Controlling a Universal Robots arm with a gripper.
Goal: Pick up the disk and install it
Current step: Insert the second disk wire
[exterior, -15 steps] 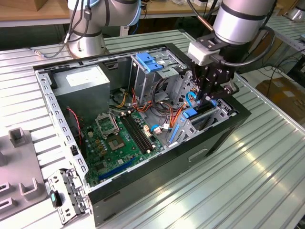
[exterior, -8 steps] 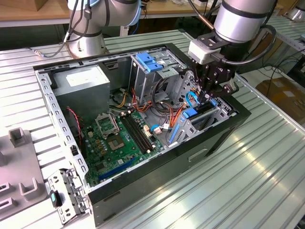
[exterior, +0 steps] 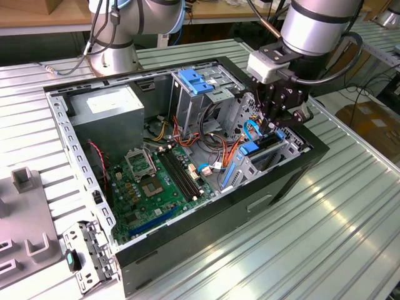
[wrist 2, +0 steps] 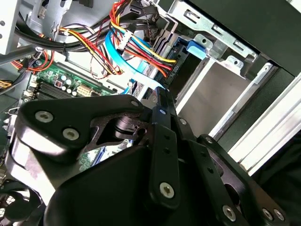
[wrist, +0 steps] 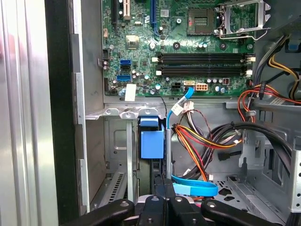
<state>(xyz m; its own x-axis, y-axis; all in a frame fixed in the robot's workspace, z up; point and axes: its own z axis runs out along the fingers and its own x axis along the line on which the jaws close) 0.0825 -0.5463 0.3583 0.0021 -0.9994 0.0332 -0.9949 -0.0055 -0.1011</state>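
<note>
The claw (exterior: 275, 125) reaches down into the drive bay at the corner of the open case (exterior: 294, 175) on the exterior view's right. In the first wrist view its fingers (wrist: 160, 200) look closed on the thin top edge of the disk (wrist: 168, 155), which stands on edge in the bay. The exterior view shows the disk (exterior: 265, 142) as a dark slab low in the bay, its blue end (exterior: 249, 148) facing the case's inside.

A flat blue cable (wrist: 194, 189) loops just beside the fingers. A bundle of red, yellow and black wires (wrist: 202, 141) crowds the space next to the disk. Beyond these lies the green board (exterior: 150, 181). The grey power box (exterior: 106, 112) sits in the far corner, and a tall metal cage (exterior: 187, 106) with a blue latch (exterior: 197, 81) stands between it and the claw.

The case lies on its side on a ribbed metal table (exterior: 350, 206). A grey fixture (exterior: 25, 212) rests on the table at the exterior view's left. The base of another arm (exterior: 112, 56) stands behind the case, with wooden benches (exterior: 37, 15) further back.
</note>
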